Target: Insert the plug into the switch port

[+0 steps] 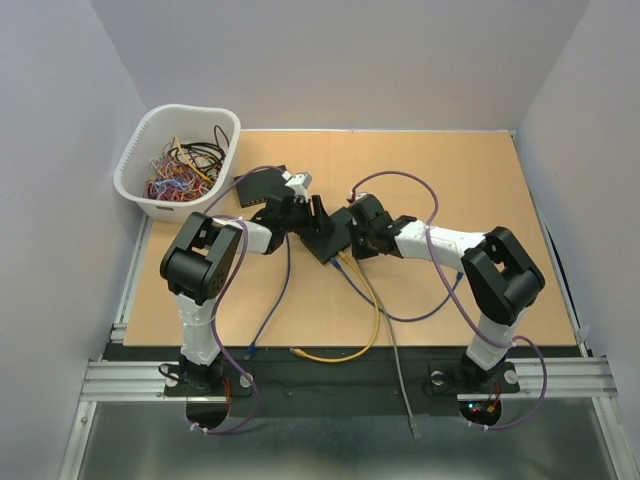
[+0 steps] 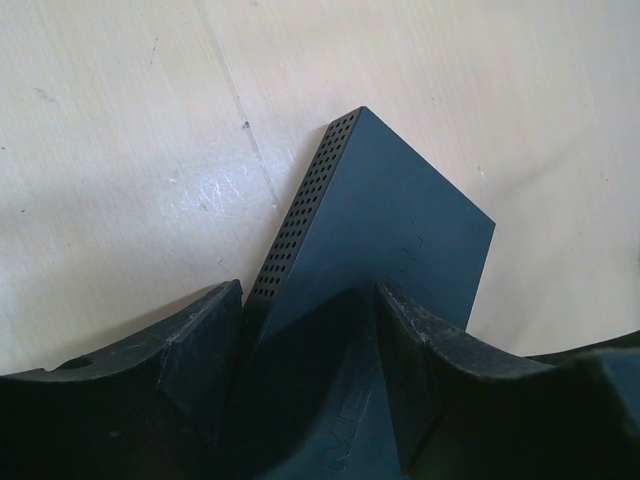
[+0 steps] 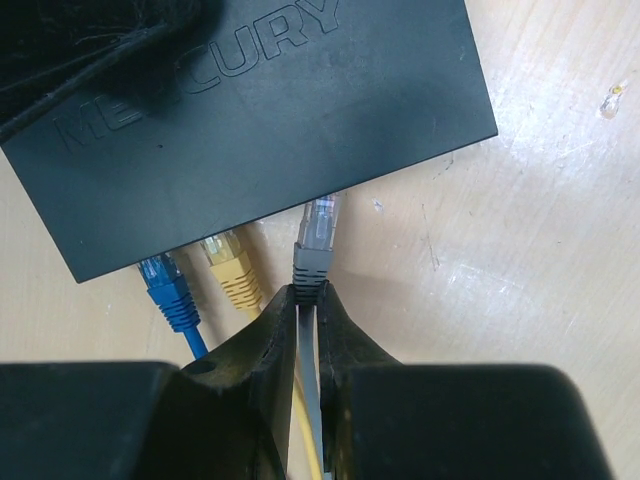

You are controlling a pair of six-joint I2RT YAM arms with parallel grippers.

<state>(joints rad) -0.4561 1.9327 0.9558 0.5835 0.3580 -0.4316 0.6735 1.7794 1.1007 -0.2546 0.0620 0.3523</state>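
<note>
Grey moulded network plug (image 3: 315, 245), right wrist view: pinched at its boot by the right fingers (image 3: 265, 345), long axis up-frame, tip at the port edge of the flat black plastic switch (image 3: 270, 110), beside a yellow plug (image 3: 230, 272). Left wrist view: left fingers (image 2: 200, 340) straddle the switch's end. Top view: switch sits mid-tabletop (image 1: 450, 160).

Lavender walls (image 1: 350, 60) are enclosing the tan table (image 1: 480, 170) on three sides; a metal rail (image 1: 120, 378) is running along its near edge under soft, even light.
</note>
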